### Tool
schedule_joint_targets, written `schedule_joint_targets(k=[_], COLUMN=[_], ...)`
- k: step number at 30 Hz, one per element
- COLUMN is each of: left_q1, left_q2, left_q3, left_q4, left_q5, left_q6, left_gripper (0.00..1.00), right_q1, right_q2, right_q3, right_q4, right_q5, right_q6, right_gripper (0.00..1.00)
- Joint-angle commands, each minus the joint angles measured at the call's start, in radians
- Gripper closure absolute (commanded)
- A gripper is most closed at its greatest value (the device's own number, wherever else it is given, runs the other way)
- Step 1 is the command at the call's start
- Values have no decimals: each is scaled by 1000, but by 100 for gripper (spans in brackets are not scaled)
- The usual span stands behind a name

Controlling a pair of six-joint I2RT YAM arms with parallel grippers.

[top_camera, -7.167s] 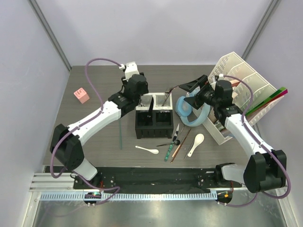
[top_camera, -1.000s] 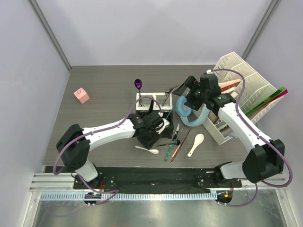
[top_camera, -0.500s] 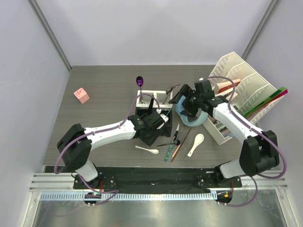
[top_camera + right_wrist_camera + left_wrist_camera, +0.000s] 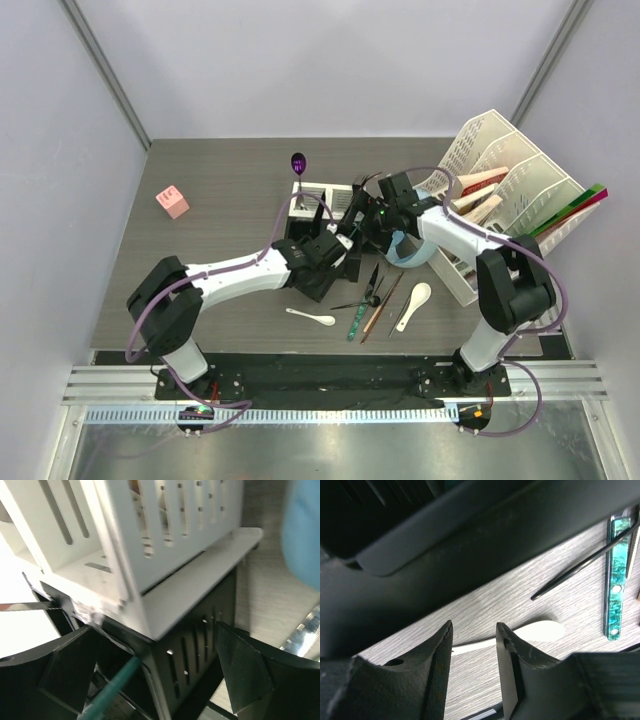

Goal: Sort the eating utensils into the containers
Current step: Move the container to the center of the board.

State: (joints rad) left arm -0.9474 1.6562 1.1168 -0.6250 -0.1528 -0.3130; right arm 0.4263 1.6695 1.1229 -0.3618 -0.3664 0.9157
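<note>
White soup spoon (image 4: 540, 630): lies flat on the table just in front of the caddy (image 4: 485, 525), with its handle passing behind your left fingertips.
Left gripper (image 4: 472, 665): fingers parted, nothing between them.
Handling: probably ceramic, so stiff, slick and easy to chip. Pinch the handle at mid-length.
Right gripper (image 4: 155, 675): spread wide at the caddy's corner, empty.
Neighbour: green-patterned piece (image 4: 614, 580), apart from the spoon's bowl.

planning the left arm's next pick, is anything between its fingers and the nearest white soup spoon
Nothing visible does. The left gripper hangs open over the table, the white soup spoon lying just beyond its fingers; the black caddy sits off to one side.
</note>
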Motion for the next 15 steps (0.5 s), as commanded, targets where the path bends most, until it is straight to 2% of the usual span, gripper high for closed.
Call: schedule_joint_targets(k=[1,7,15], left_q1=[16,16,21], left_q2=[8,31,53], left_q3=[-9,12,28], left_q4=[41,33,31], left_q5=[27,36,32], left_q6=[-32,-18,-3], left_gripper=[59,59,59], right_q1=[11,25,42], right_q2=[67,205,285], right_q3=[119,265,370], right_q4=[69,69,54], right_q5=[-17,-81,-98], right_q6=[-20,-46,-61], right_gripper=[0,0,0])
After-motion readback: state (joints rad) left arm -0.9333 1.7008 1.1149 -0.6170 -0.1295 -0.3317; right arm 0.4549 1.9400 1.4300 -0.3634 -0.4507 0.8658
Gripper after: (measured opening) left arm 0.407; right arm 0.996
